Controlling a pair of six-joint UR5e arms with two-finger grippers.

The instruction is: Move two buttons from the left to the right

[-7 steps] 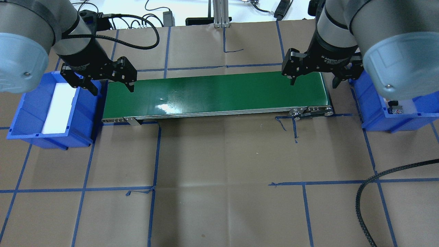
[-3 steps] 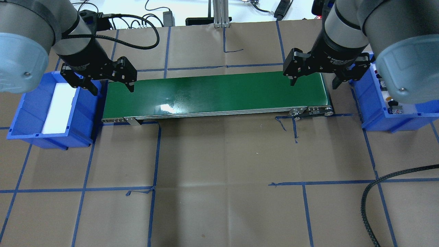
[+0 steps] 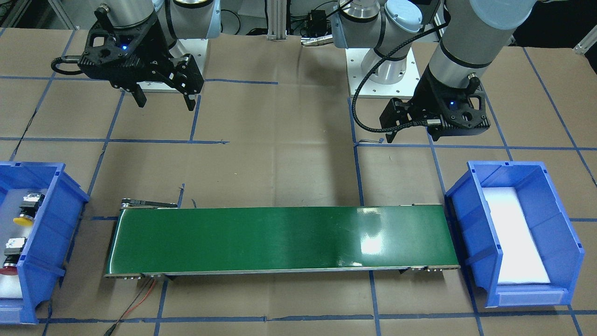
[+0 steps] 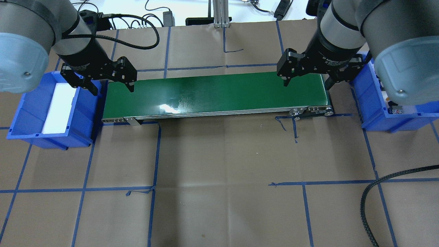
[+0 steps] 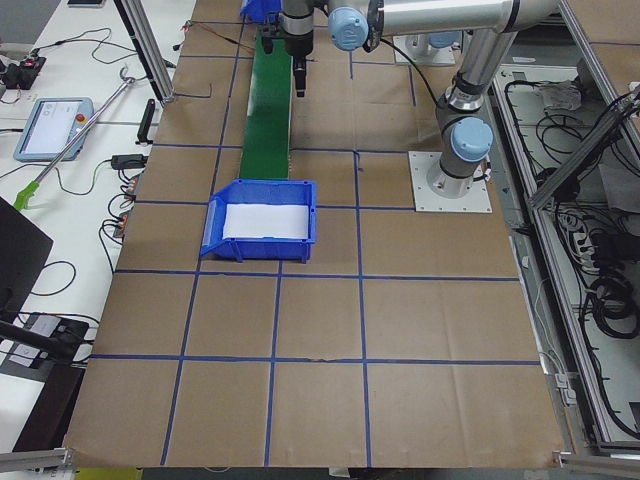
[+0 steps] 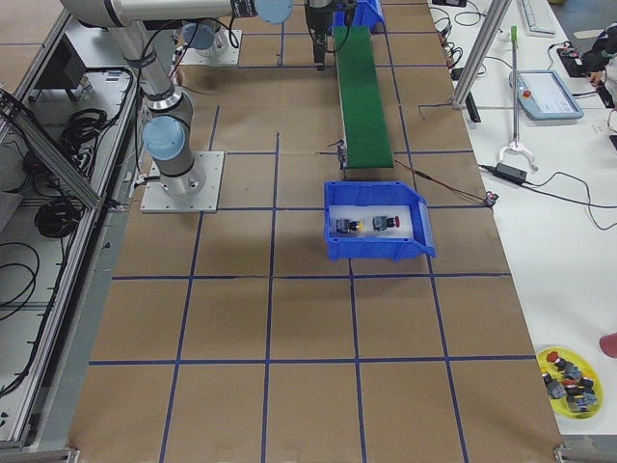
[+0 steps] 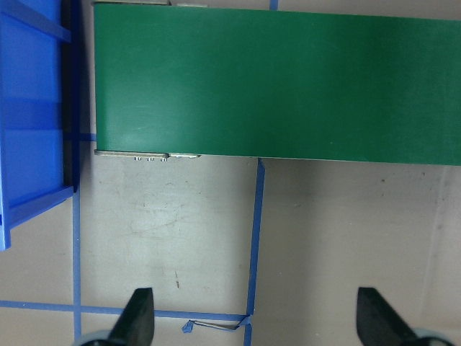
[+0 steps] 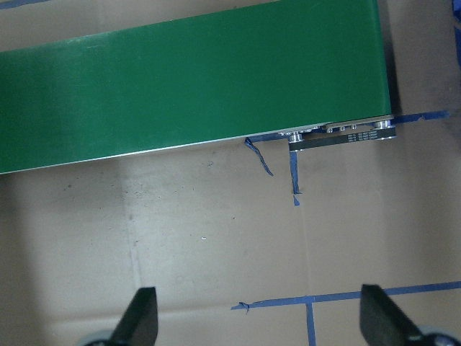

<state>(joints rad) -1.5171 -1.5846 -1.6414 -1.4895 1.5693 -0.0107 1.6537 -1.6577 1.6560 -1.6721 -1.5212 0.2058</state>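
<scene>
Two buttons: yellow-capped button [image 3: 25,211] and red-capped button [image 3: 9,259] lie apart inside the blue bin [image 3: 51,219] on the robot's right.
Left gripper [image 4: 113,91]: spread wide, empty, hovering near the conveyor belt [image 4: 212,92], left end.
Right gripper [image 4: 307,84]: spread wide, empty, near belt's right end.

The right gripper [image 4: 306,85] has shifted slightly inward along the conveyor belt [image 4: 212,92].

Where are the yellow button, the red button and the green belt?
yellow button [image 3: 23,219], front-facing view, on its yellow cap
red button [image 3: 6,269], front-facing view, on its red cap
green belt [image 3: 280,239], front-facing view, middle of its top surface
</scene>
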